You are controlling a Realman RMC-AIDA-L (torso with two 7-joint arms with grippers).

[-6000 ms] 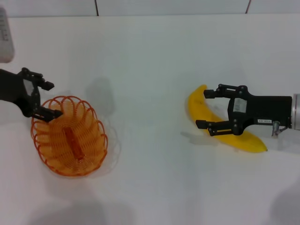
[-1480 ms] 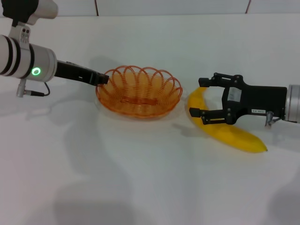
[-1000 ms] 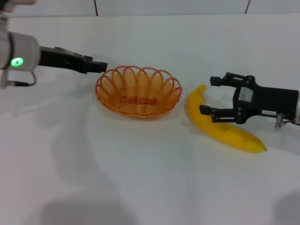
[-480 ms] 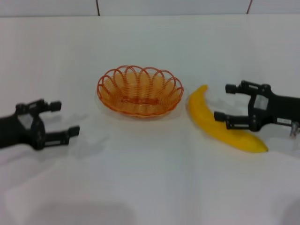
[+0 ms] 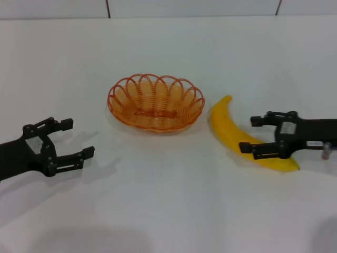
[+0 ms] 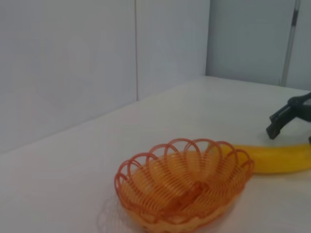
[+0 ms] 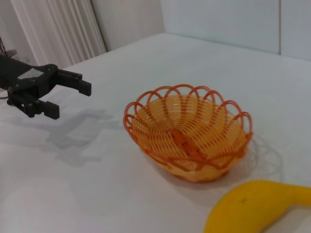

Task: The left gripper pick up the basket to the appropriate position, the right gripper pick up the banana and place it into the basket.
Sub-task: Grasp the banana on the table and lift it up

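White counter fills the head view, backed by pale wall panels along the top edge. Basket, orange wire, sits upright at centre, empty. Banana lies just right of the basket, apart from it, its thin end toward the rim. Right gripper, at the right edge, has its fingers apart and straddles the banana's outer half without closing on it. Left gripper, at lower left, hovers well apart from the basket, fingers spread and holding nothing
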